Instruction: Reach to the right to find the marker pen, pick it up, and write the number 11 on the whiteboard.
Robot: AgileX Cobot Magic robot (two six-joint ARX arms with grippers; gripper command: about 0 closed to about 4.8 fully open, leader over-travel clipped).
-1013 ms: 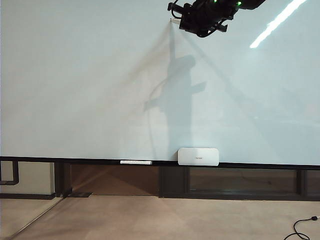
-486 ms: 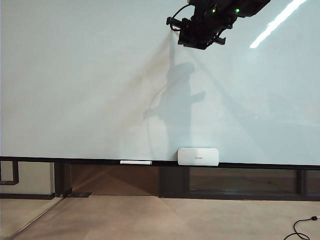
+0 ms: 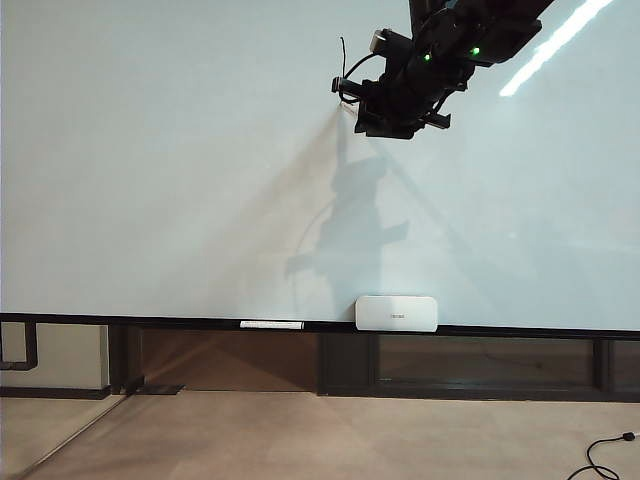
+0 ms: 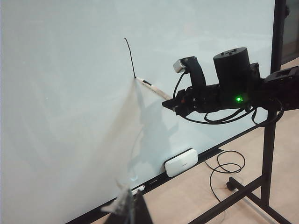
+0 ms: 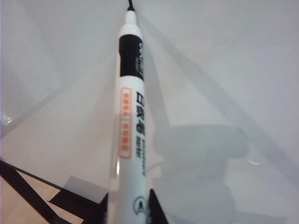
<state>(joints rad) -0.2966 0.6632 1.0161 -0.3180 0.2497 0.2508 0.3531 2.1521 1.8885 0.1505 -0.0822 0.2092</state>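
The right gripper [image 4: 174, 103], a black two-finger claw on a black arm with green lights, hangs high against the large glossy pale whiteboard [image 3: 150, 150] and is clamped on the marker pen [image 4: 154, 88], a slim white barrel with a black band and a dark tip. In the right wrist view the barrel [image 5: 128, 130] runs out from between the dark jaws to its tip, which touches the board. One thin black near-vertical stroke [image 4: 130, 58] rises from the tip; it is the only mark on the board.

Open board lies on every side of this claw: a wide bare stretch to the exterior view's left, much bare surface below down to the thin dark ledge [image 3: 150, 321], and less room above, where the board meets the picture's upper edge. Well below the claw, on the ledge, rest one white rounded rectangular box [image 3: 397, 312] and, just beside it, one slim white stick-like pen [image 3: 271, 324]. The black frame post [image 4: 270, 140] stands behind the arm.

The left gripper [image 4: 127, 207] shows only as a blurred dark shape, far below the board's stroke; its jaws are closed.
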